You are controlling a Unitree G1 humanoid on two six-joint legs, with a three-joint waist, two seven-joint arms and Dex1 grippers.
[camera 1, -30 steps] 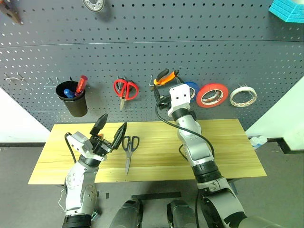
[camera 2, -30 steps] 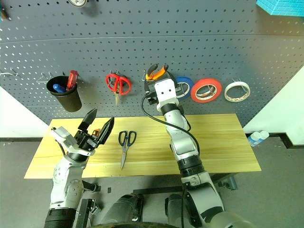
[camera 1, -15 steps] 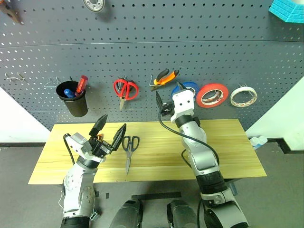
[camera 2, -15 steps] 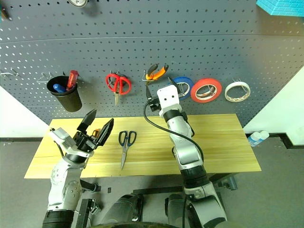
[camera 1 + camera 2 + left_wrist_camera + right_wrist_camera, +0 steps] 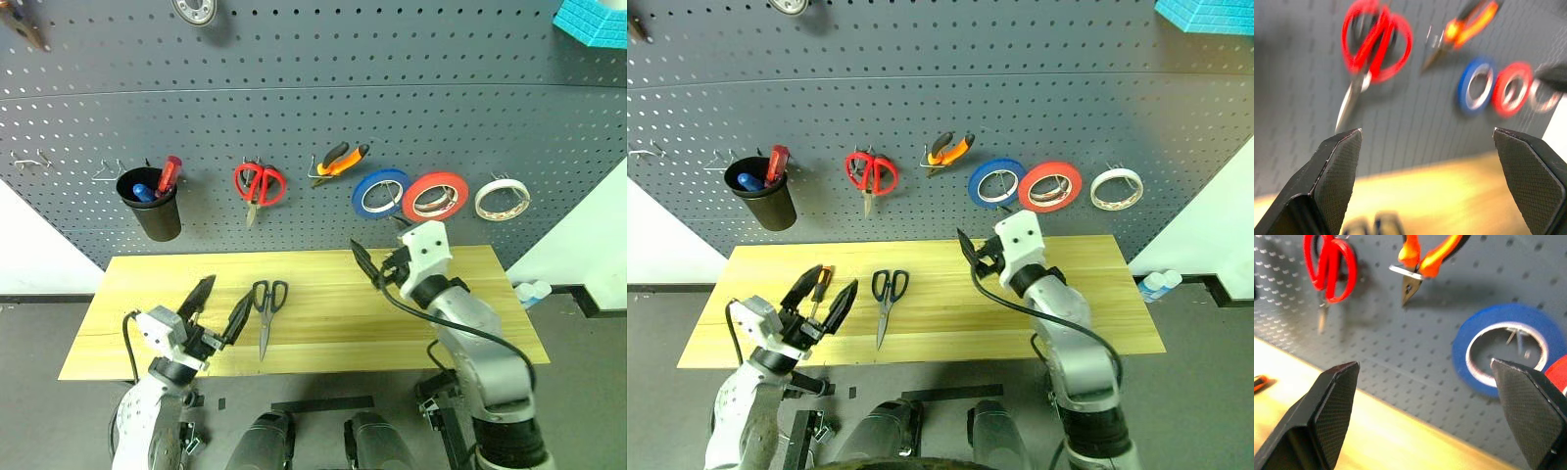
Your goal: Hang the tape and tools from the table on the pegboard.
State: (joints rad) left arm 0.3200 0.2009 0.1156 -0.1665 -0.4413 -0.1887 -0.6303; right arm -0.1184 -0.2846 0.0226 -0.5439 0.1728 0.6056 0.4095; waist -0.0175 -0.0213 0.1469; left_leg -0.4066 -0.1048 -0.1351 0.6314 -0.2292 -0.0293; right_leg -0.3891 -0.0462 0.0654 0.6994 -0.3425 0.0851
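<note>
Tapes hung on pegboard (image 5: 294, 108), both grippers spread and empty over table (image 5: 313, 323).
Left eye: cream tape (image 5: 502, 199) hangs on pegboard far right, beside red-orange roll (image 5: 437, 196) and blue roll (image 5: 380, 192); black scissors (image 5: 265, 311) lie on table near left gripper (image 5: 217, 307); right gripper (image 5: 377, 264) above table.
Left wrist: fingers (image 5: 1334, 171) wide apart, red scissors (image 5: 1371, 54) on board.
Right wrist: fingers (image 5: 1332, 406) wide apart, orange pliers (image 5: 1425, 259) on board.

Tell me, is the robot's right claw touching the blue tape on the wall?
Apart. In the left eye view the right gripper, open, sits below the blue tape roll, with bare pegboard between them.
</note>
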